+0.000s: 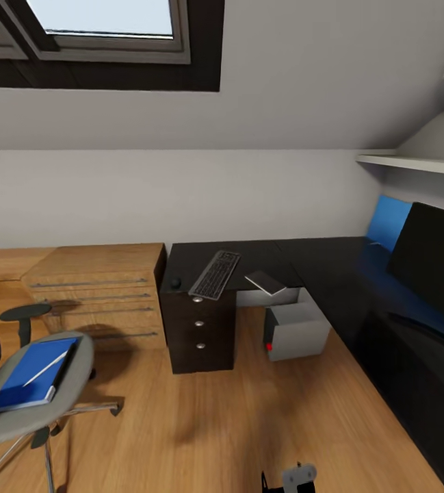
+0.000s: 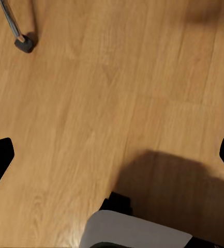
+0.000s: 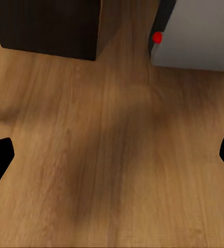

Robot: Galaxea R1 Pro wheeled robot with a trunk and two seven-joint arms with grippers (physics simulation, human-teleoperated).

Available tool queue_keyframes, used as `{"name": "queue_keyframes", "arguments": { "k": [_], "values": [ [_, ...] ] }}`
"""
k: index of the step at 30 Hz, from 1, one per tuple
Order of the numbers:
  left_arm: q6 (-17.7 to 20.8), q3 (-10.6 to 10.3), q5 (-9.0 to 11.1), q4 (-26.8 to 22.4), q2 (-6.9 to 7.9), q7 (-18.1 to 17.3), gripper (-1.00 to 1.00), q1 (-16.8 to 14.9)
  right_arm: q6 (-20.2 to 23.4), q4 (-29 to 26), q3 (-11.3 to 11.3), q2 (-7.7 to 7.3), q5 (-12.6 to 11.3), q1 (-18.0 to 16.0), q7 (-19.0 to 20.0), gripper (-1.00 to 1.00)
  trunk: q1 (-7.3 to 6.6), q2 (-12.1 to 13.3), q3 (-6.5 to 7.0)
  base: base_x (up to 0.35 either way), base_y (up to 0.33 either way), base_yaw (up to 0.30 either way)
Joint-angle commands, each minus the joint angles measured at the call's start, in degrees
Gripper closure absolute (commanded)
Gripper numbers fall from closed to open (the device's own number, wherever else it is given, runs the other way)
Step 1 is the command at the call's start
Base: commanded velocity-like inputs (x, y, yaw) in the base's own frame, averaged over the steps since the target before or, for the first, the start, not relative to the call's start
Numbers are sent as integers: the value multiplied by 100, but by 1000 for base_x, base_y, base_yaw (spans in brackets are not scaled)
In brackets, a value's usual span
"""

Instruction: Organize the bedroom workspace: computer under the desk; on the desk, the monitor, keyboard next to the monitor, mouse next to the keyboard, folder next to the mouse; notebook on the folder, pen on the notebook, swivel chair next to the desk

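Observation:
The black L-shaped desk (image 1: 317,257) stands against the far wall. On it lie the keyboard (image 1: 215,274), the small black mouse (image 1: 175,282) to its left, and the dark notebook (image 1: 266,282) to its right. The monitor (image 1: 432,263) stands at the desk's right end. The grey computer (image 1: 295,331) sits on the floor under the desk; its red dot (image 3: 157,37) faces my right gripper (image 3: 112,155), which is open above bare floor. The swivel chair (image 1: 57,411) at the left carries the blue folder (image 1: 33,373) with the pen (image 1: 47,368) on it. My left gripper (image 2: 112,157) is open over the floor.
A light-wood drawer chest (image 1: 98,294) stands left of the desk's black drawer unit (image 1: 200,335). A blue panel (image 1: 389,222) leans behind the monitor under a shelf (image 1: 413,163). One chair caster (image 2: 24,44) rests on the open plank floor (image 1: 249,424).

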Motion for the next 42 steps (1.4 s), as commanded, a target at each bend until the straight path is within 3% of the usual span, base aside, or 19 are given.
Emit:
{"name": "queue_keyframes", "arguments": {
  "k": [1,4,5,7,9,10,13,15,17,19,20,22,25,29,35,36,40,42],
  "values": [
    [-34,-50,60,-13,5,35,-100,-5,-4,5,29,1,26,-5,-53,-100,3,-3,-6,319,132,-9],
    [9,-50,64,-518,6,31,-100,-5,-11,-58,39,22,56,-5,-53,-100,3,-3,-6,319,132,-3],
    [493,-12,59,-1556,46,52,-100,-5,17,-476,9,29,42,-11,-67,-100,3,-3,-6,320,122,0],
    [849,11,60,-1952,74,67,-100,-5,39,-728,-15,29,20,-15,-83,-100,3,-3,-6,321,121,0],
    [1470,70,67,-2510,118,89,-100,-5,64,-1143,-88,32,-73,-22,-110,-100,3,-3,-6,321,118,0],
    [1882,167,73,-2865,135,98,-100,-5,74,-1411,-152,37,-199,-27,-124,-100,3,-3,-6,322,112,0],
    [2437,421,77,-3456,140,106,-100,-5,85,-1788,-252,44,-540,-43,-141,-100,3,-3,-6,324,106,0],
    [2913,673,80,-4095,134,110,-100,-5,133,-2131,-322,65,-1093,-83,-149,-100,3,-3,-6,328,94,0],
    [3478,955,86,-4888,140,113,-100,-5,425,-2542,-364,78,-2022,-258,-145,-100,3,-3,-6,329,90,0],
    [3852,1376,106,-5334,143,104,-100,-5,954,-2964,-385,68,-2744,-457,-133,-100,3,-3,-6,330,93,0],
    [3952,1593,108,-5441,135,99,-100,-5,1226,-3211,-388,61,-2961,-513,-129,-100,3,-3,-6,331,105,0],
    [4035,1799,100,-5522,135,91,-100,-5,1505,-3506,-385,53,-3136,-555,-128,-100,3,-3,-6,326,131,0],
    [4090,1956,79,-5581,148,89,-100,-4,1709,-3663,-375,48,-3199,-547,-99,-100,3,-3,-6,298,192,0],
    [4084,1979,68,-5596,133,88,-100,1,1768,-3673,-374,46,-3155,-531,-101,-100,3,-3,-6,238,254,0],
    [4076,1856,67,-5594,123,88,-100,4,1786,-3672,-347,57,-3143,-505,-116,-100,3,-3,-6,148,300,0],
    [4076,1668,65,-5571,120,90,-100,4,1795,-3661,-318,62,-3146,-496,-115,-100,3,-3,-6,10,322,0],
    [4076,1563,65,-5580,120,89,-100,4,1797,-3661,-314,62,-3145,-491,-114,-100,3,-3,-6,5,263,0],
    [4085,1538,84,-5807,115,90,-100,4,1803,-3678,-308,65,-3155,-484,-52,-100,3,-3,-6,2,100,0]
  ]
}}
